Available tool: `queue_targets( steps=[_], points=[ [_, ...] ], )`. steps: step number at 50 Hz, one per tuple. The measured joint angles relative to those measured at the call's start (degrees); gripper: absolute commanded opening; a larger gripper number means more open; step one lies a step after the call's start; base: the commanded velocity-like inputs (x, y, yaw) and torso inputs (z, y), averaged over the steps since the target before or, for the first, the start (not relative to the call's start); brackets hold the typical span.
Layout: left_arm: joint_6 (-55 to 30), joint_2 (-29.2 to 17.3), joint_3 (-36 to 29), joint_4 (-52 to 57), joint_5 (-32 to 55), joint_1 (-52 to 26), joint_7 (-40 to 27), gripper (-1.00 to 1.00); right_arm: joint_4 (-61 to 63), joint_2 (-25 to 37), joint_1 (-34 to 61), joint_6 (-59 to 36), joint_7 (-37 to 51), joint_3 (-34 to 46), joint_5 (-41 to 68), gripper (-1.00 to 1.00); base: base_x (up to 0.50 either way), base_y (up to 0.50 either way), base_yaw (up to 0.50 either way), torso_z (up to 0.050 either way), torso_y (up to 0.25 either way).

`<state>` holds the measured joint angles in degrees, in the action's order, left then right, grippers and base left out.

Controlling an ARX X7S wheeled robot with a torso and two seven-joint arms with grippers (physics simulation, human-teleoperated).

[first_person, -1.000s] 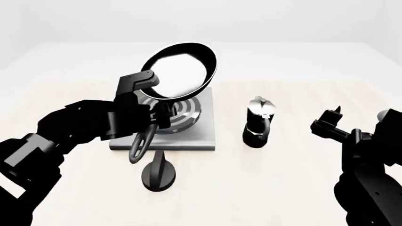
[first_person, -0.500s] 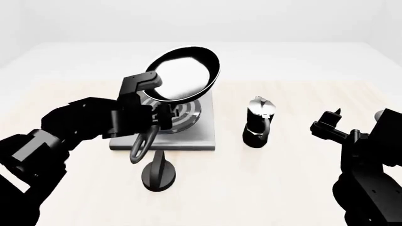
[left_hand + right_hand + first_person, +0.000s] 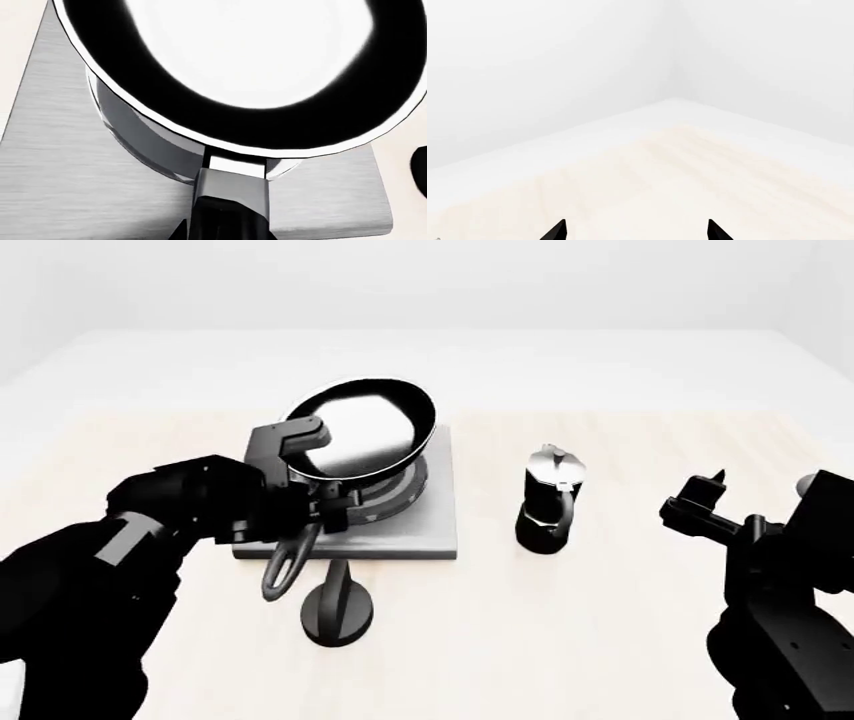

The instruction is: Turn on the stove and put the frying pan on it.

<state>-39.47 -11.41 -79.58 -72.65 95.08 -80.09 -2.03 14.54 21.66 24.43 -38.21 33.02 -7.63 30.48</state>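
Frying pan [image 3: 358, 432] sits tilted just over the stove [image 3: 424, 530] burner, left gripper [image 3: 315, 508] clamped on its handle at 7 o'clock to steady it for setting down; right gripper [image 3: 703, 502] spread, idle at 3 o'clock.

Pale wooden table [image 3: 627, 640], bearing the grey stove [image 3: 424, 530], a moka pot [image 3: 550, 498], a black knob [image 3: 338, 608]

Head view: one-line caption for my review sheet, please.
Left end effector holds the frying pan by its handle over the stove; knob and moka pot nearby.
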Motion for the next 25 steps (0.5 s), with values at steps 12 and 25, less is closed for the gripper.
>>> queue_targets(
  steps=[12, 25],
  points=[
    [-1.40, 0.61, -0.65, -1.68, 0.43, -0.02, -2.14, -1.00, 0.25, 0.11, -0.11, -0.02, 0.19, 0.02, 0.17, 1.00, 0.00, 0.00, 0.00, 0.000, 0.001],
    [-4.19, 1.56, -3.14, -2.35, 0.19, -0.54, -3.00, -1.00, 0.28, 0.17, -0.17, 0.11, 0.32, -0.06, 0.37, 1.00, 0.00, 0.00, 0.00, 0.000, 0.001]
  ],
)
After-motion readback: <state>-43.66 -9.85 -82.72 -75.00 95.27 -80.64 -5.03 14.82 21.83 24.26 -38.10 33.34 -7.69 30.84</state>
